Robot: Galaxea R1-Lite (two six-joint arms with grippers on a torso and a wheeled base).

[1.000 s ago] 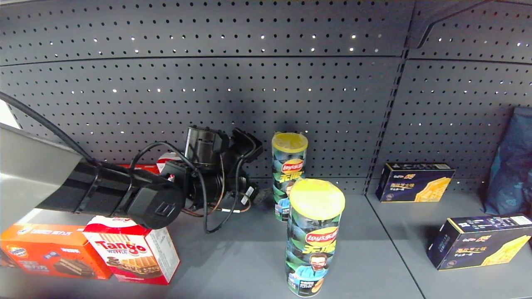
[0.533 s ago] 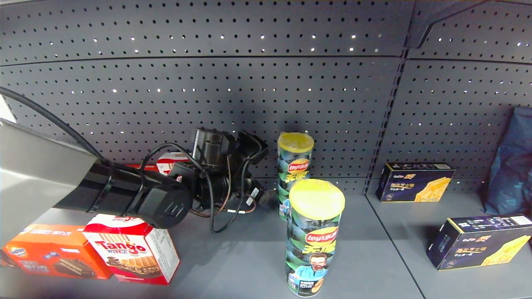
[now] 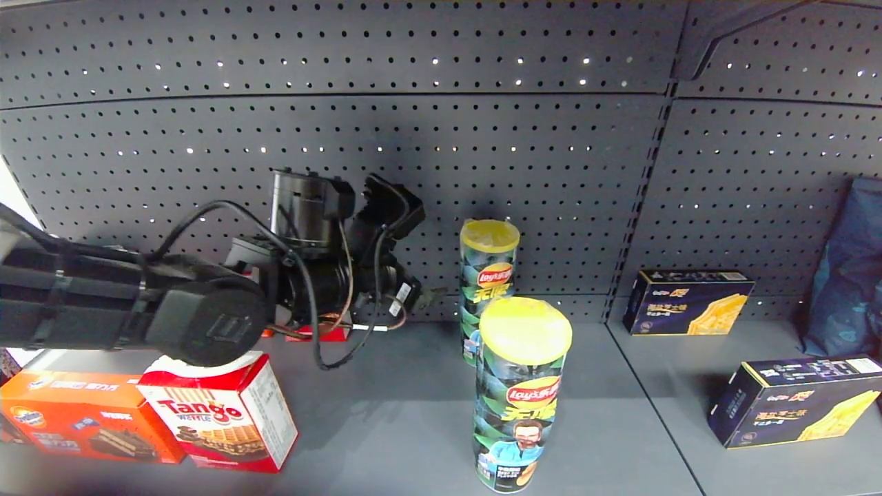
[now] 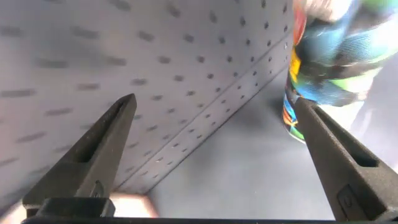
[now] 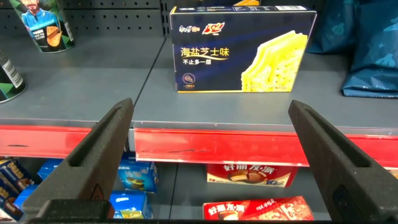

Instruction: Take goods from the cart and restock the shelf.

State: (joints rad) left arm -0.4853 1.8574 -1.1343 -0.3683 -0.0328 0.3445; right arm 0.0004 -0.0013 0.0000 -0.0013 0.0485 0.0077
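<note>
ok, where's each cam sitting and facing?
Head view: on the head, looking forward and down at the shelf; left arm and left tool at its left.
Left wrist view: on the left wrist, facing the pegboard and rear chip can past the open left tool.
Right wrist view: on the right wrist, facing the shelf's front edge and front navy box; right tool open.
Shared: head and left wrist views both show the rear chip can.

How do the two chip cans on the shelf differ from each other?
The front can stands near the front of the shelf; the rear can stands back by the pegboard. The front can shows whole; the rear can's base is hidden behind it. The open left end effector is close beside the rear can, not the front can. Both are upright with yellow lids.
</note>
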